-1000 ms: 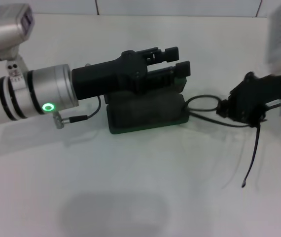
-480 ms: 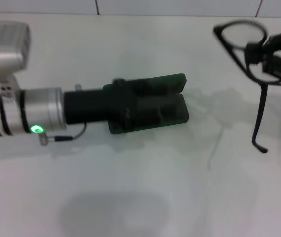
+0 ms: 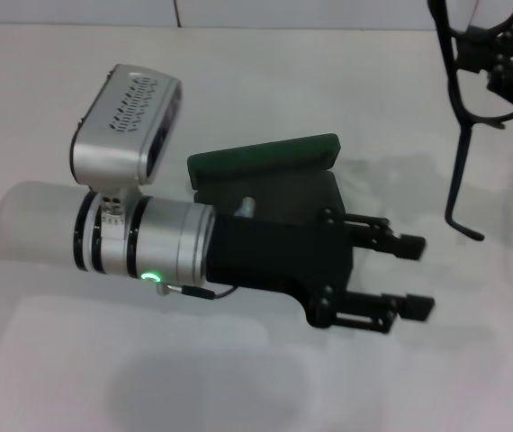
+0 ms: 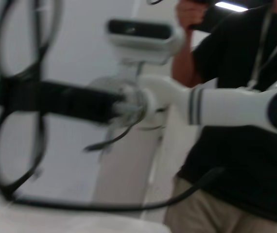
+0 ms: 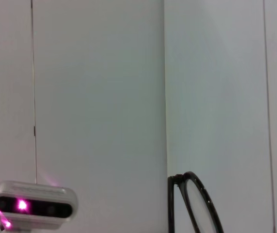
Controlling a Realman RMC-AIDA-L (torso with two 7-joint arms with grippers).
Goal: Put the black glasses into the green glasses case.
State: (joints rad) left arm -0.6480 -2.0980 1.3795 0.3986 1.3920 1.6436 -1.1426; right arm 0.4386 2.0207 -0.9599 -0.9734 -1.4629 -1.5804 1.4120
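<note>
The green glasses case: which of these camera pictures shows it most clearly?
The head view. There the green glasses case lies on the table with its lid raised, though the left gripper and its arm cover the front of it. Neither wrist view shows the case at all.

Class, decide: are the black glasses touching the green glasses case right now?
Apart. The head view shows the glasses held up by the right end effector, with bare table between them and the open case.
</note>
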